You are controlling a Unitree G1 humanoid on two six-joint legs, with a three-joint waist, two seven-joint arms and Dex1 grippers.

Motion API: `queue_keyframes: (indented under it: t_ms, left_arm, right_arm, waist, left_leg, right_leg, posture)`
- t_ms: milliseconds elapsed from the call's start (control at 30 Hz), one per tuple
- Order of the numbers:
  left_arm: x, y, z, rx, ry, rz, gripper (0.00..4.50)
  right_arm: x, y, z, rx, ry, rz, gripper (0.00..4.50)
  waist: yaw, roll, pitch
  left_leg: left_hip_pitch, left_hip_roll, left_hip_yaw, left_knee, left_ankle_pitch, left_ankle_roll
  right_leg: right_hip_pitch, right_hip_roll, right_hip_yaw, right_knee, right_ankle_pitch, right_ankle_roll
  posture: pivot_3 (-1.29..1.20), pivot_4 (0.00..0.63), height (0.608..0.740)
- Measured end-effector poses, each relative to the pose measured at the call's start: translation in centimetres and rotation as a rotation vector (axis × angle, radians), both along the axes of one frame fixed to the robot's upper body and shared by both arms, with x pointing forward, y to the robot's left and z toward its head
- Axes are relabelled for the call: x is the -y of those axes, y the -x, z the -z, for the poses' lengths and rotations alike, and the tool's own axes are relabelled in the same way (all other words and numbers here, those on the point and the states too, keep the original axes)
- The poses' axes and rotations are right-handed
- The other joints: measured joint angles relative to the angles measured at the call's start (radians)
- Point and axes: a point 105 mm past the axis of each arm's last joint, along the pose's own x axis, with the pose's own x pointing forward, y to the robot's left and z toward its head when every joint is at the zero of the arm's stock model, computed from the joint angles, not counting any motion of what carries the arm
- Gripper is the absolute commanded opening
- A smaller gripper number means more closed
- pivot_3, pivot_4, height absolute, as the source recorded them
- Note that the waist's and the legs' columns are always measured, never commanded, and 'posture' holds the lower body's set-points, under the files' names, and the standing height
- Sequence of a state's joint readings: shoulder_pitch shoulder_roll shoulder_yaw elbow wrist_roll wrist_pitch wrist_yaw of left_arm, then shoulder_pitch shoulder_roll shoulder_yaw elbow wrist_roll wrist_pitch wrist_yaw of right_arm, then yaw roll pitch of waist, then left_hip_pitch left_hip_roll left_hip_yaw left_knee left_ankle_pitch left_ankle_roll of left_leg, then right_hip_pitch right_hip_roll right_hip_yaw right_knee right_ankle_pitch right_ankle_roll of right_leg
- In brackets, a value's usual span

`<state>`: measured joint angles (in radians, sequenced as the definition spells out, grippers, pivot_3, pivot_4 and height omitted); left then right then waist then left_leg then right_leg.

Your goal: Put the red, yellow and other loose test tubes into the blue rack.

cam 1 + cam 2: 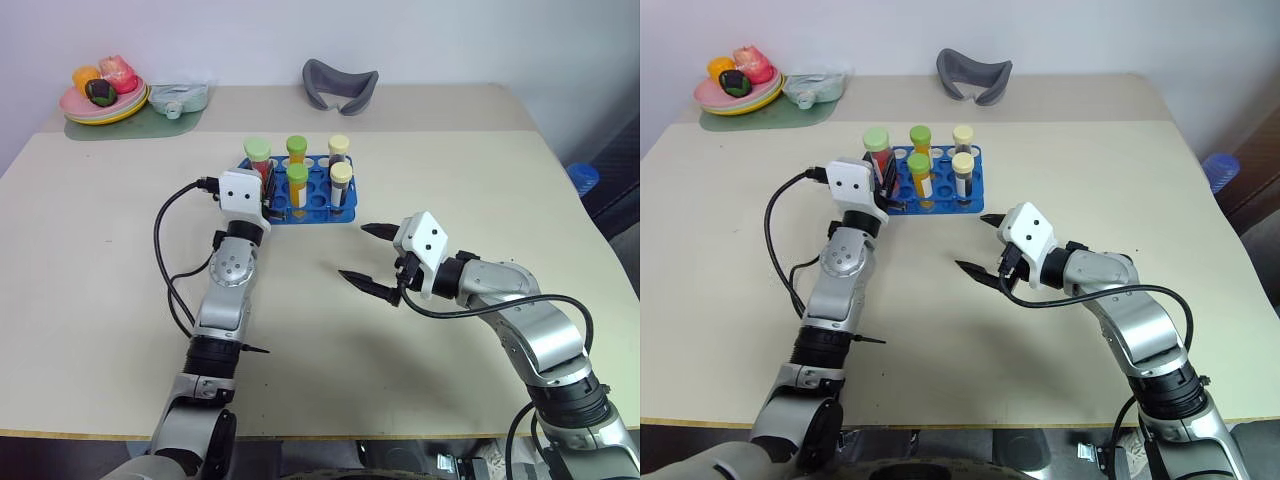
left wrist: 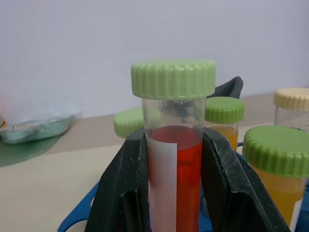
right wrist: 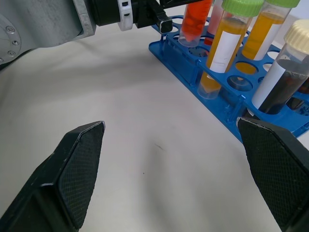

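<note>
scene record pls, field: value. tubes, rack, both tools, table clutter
left tool: shut on red tube, pale-green cap, held upright over the rack's near-left corner
red tube seating: bottom at a hole, depth cannot tell
blue rack: far middle of table, holds other capped tubes
yellow-orange tubes: two, green caps, e.g.
dark tubes: two, cream caps, e.g.
right tool: open, empty, over bare table near the rack
table clutter: stacked plates with toy food at far left; grey curved object at far edge
</note>
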<state>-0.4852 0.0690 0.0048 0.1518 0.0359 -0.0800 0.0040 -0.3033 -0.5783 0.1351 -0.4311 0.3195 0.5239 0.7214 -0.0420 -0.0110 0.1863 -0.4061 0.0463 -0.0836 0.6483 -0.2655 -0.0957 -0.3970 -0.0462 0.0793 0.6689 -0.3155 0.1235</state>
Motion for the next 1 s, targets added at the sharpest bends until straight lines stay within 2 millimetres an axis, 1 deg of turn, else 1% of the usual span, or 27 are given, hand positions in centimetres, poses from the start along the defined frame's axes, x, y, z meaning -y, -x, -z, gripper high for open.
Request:
queue_keyframes:
  t_ms: [733, 767, 900, 1000]
  left_arm:
    - [-0.5, 0.2, 0.1, 0.001, -0.03, -0.048, 1.12]
    - [-0.5, 0.2, 0.1, -0.004, -0.026, -0.051, 1.12]
    - [-0.5, 0.4, 1.6, -0.055, -0.019, -0.056, 1.12]
    - [-0.5, 0.4, 1.8, -0.067, -0.02, -0.055, 1.12]
  right_arm:
    - [0.0, 0.0, 0.0, 0.001, -0.002, 0.003, 4.5]
    - [0.0, 0.0, 0.0, 0.001, -0.002, 0.003, 4.5]
    - [0.0, 0.0, 0.0, 0.001, -0.002, 0.003, 4.5]
    - [0.0, 0.0, 0.0, 0.001, -0.002, 0.003, 4.5]
  waist:
    - [-0.001, 0.0, 0.0]
    - [-0.001, 0.0, 0.0]
    - [0.0, 0.0, 0.0]
    - [0.0, 0.0, 0.0]
  left_leg:
    - [0.0, 0.0, 0.0, 0.0, 0.0, 0.0]
    - [0.0, 0.0, 0.0, 0.0, 0.0, 0.0]
    - [0.0, 0.0, 0.0, 0.0, 0.0, 0.0]
    - [0.0, 0.0, 0.0, 0.0, 0.0, 0.0]
  right_leg:
    - [0.0, 0.0, 0.0, 0.0, 0.0, 0.0]
    - [0.0, 0.0, 0.0, 0.0, 0.0, 0.0]
    - [0.0, 0.0, 0.0, 0.0, 0.0, 0.0]
    - [0.0, 0.0, 0.0, 0.0, 0.0, 0.0]
  posture:
    - [0.0, 0.15, 0.74]
    - [0.0, 0.15, 0.74]
    - [0.0, 0.15, 0.74]
    - [0.0, 0.15, 0.74]
